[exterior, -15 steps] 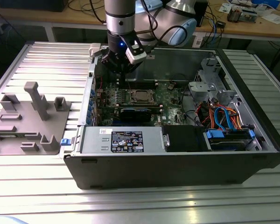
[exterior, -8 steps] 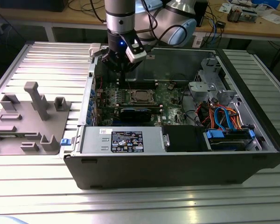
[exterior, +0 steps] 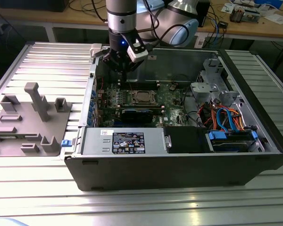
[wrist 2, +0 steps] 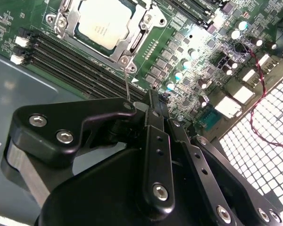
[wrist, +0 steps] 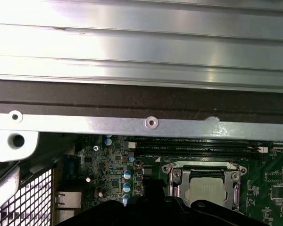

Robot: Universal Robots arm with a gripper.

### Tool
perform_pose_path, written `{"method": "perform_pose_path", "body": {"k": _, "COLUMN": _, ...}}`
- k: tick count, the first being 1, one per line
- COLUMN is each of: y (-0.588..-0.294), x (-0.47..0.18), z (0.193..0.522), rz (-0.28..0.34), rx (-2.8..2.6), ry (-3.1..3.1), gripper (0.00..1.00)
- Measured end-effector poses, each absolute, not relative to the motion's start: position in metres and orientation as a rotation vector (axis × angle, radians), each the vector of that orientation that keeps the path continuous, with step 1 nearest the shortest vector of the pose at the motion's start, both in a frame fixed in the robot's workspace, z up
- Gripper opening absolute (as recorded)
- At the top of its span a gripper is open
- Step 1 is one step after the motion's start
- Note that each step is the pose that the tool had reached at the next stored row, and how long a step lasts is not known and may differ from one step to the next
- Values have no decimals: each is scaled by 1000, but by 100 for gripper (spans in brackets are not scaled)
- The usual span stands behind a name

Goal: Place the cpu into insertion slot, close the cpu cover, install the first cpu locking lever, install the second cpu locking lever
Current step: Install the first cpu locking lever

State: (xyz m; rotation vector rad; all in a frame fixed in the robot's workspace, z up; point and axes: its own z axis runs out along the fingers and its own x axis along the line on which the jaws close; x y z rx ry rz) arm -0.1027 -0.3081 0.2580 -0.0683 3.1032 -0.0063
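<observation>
Down at the insertion slot (wrist 2: 148, 20), the cpu (wrist 2: 106, 21) lies flat and square, silvery top up, so step one looks done. The cpu cover (wrist 2: 124, 44) lies down over the chip's edges and frames it: closed, by the look of it. One thin wire locking lever (wrist 2: 127, 82) stands up off the socket's corner, clearly not latched. The other lever I cannot make out either way, so at least one lever is left, maybe both. The raised wire runs right up to the gripper (wrist 2: 148, 100), whose fingers are drawn together at the tips. Whether they pinch the wire or just touch it, I cannot tell. Around the socket lies the green motherboard (wrist 2: 179, 28), inside the open computer case (exterior: 179, 165) on the ribbed desk (exterior: 37, 61).
</observation>
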Motion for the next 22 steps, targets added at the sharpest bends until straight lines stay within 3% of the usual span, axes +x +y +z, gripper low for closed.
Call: {"method": "perform_pose_path", "body": {"k": 22, "y": -305, "x": -103, "z": 259, "rz": -6, "rx": -68, "ry": 3103, "gripper": 11}}
